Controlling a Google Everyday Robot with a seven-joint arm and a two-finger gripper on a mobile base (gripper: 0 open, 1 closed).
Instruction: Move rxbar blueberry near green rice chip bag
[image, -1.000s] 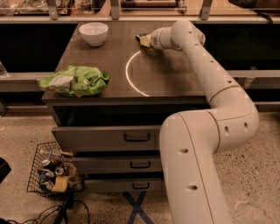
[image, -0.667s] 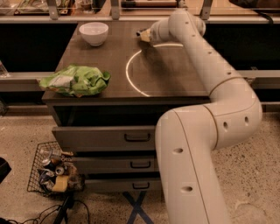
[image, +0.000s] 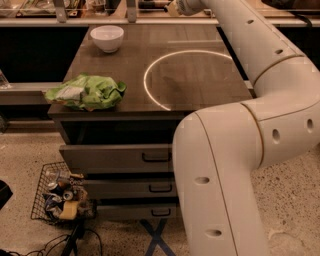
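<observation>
Green foil, crumpled and puffy, marks the green rice chip bag (image: 85, 92), which lies on the front left corner of the dark wood-grain table top (image: 200, 85), its pale whitish patch turned towards the left edge. A round white ceramic bowl (image: 107, 38) stands upright at the back left of the same top, well apart from the bag. A thin bright white ring (image: 144, 82) is drawn across the middle and right of the surface, and neither the bag nor the bowl touches it. The robot's thick cream-white jointed arm (image: 260, 100) rises from the lower right, bends, and reaches over the right side of the table to the far edge, where the gripper (image: 174, 8) sits raised at the very top of the view, partly cut off. That gripper is closed, but whether it is holding anything cannot be told. The small dark-wrapped rxbar blueberry cannot be made out, on the table top or at the gripper. Below the top, the front of the table carries grey drawers with dark handles (image: 117, 157), the top one pulled open. On the speckled beige floor (image: 290, 210) to the left stands a black wire basket (image: 40, 190) holding cans and other small items, with dark cables trailing beside it.
</observation>
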